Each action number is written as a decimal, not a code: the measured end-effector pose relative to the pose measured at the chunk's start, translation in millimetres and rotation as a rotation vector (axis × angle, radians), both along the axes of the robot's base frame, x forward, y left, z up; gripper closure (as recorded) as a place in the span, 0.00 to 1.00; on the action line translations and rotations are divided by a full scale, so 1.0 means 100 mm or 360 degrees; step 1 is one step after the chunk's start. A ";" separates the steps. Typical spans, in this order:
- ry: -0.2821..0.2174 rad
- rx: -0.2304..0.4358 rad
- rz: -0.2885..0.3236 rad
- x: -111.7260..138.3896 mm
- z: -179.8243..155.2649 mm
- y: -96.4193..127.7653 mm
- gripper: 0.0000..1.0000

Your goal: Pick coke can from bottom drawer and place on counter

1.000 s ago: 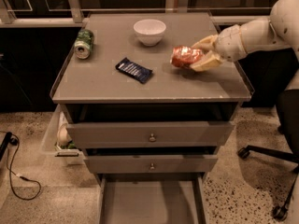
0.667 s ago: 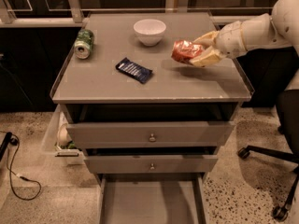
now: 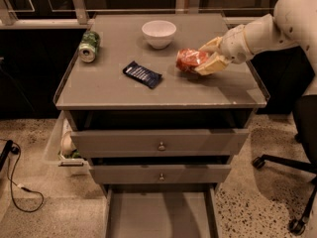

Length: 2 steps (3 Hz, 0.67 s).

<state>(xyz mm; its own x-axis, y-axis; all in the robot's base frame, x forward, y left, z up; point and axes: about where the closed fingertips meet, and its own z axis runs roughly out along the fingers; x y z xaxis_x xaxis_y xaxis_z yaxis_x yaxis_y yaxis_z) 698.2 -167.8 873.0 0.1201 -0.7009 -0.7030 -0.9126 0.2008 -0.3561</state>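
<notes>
The coke can (image 3: 188,59) lies clasped in the tool (image 3: 201,61) over the counter (image 3: 114,90)

You see the matt cream gripper (image 3: 210,58) at the right of the smooth, matt grey counter (image 3: 208,90), clasping the shiny, dented metal coke can (image 3: 189,59). The white bowl (image 3: 159,32) on the far side looks glossy, the green can (image 3: 89,46) at far left metallic

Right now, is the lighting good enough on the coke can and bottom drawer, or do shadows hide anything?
Camera view: the counter is evenly lit without glare, and the coke can shows plainly in the gripper on the counter's right side. Camera view: the bottom drawer is dimmer, its floor visible; the recess under the counter is black.
</notes>
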 end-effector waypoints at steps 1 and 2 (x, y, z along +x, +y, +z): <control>0.0054 -0.0042 -0.0016 -0.01 -0.10 0.04 1.00; 0.0056 -0.0042 -0.0016 -0.01 -0.11 0.04 0.81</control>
<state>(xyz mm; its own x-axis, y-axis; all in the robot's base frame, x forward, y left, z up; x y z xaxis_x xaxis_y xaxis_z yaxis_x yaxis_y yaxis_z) 697.3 -163.9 862.2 0.0886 -0.7203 -0.6880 -0.9226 0.2010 -0.3292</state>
